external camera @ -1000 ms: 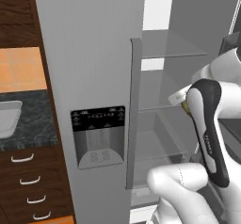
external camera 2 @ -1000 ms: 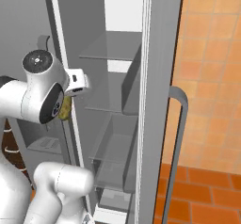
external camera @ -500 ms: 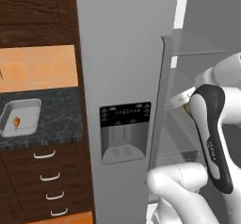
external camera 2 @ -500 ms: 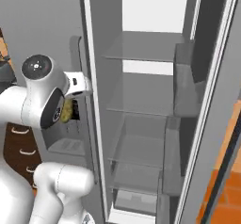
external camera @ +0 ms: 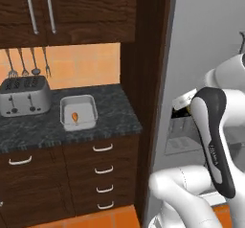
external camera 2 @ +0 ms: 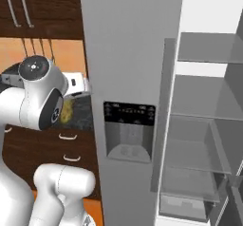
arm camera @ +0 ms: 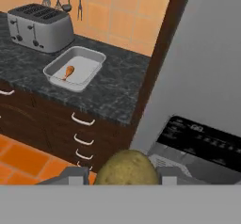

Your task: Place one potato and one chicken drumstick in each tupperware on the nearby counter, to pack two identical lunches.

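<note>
One tupperware (external camera: pixel 78 112) stands on the counter (external camera: pixel 115 117), just beside the toaster (external camera: pixel 24 96) and between it and the tall dark wood panel (external camera: pixel 150 78) at the end of the counter. Inside this tray lies one chicken drumstick (external camera: pixel 74 117), bright orange, near the middle of the tray floor; in the hand view the same tray (arm camera: pixel 75 68) shows the drumstick (arm camera: pixel 68 71) with its thick end toward the toaster (arm camera: pixel 41 26) and the thin end pointing away from it. I can count one tray and one drumstick, and the rest of the tray floor is bare. One potato (arm camera: pixel 127 169) is visible, and it is not in any container: it sits between the two dark finger tips of the gripper (arm camera: pixel 123 173), which is closed narrow on it and holds it in the air, well apart from the tray. In the right base view a yellowish lump (external camera 2: pixel 67 112) shows just beside the arm's wrist, which seems to be the same potato. Four utensils (external camera: pixel 26 63) hang on the orange tiled wall above the toaster. Below the counter there are four drawers (external camera: pixel 104 174) in one column, each with one silver handle. The grey fridge (external camera 2: pixel 130 101) with its dispenser panel (external camera 2: pixel 130 132) stands to the right of the wood panel, and its open compartment holds glass shelves (external camera 2: pixel 209 101).
</note>
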Motion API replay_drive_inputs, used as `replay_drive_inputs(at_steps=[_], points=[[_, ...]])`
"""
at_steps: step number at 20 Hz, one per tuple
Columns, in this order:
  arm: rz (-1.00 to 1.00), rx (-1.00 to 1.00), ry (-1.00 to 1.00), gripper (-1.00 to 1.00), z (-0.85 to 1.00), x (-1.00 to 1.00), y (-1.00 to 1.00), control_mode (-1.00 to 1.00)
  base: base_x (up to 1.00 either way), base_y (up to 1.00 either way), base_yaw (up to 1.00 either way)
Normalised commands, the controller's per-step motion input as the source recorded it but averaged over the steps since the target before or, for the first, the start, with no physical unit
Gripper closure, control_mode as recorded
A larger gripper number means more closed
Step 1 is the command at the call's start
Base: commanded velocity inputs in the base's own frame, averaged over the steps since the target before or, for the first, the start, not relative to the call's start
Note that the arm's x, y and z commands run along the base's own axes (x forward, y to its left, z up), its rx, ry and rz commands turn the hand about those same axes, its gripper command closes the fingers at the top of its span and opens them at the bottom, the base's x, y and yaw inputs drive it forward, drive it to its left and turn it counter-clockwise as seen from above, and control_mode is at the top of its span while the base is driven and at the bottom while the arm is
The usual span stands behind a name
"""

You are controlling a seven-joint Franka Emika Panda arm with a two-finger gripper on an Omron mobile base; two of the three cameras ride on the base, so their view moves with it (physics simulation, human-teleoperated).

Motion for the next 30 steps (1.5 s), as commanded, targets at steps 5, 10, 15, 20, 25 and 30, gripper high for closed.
replay_drive_inputs(at_steps=[5, 10, 15, 20, 25, 30], points=[[0.0, 0.0, 0.0, 1.0, 0.0, 0.0, 0.0, 1.0, -0.02, 1.0, -0.21], [0.0, 0.0, 0.0, 1.0, 0.0, 0.0, 0.0, 1.0, -0.02, 1.0, -0.2], [0.0, 0.0, 0.0, 1.0, 0.0, 0.0, 0.0, 1.0, 0.0, 0.82, -0.19], [0.0, 0.0, 0.0, 1.0, 0.0, 0.0, 0.0, 1.0, 0.04, 0.5, -0.17], [0.0, 0.0, 0.0, 1.0, 0.0, 0.0, 0.0, 1.0, 0.6, 0.14, -0.04], [0.0, 0.0, 0.0, 1.0, 0.0, 0.0, 0.0, 1.0, 0.53, 0.01, 0.0]])
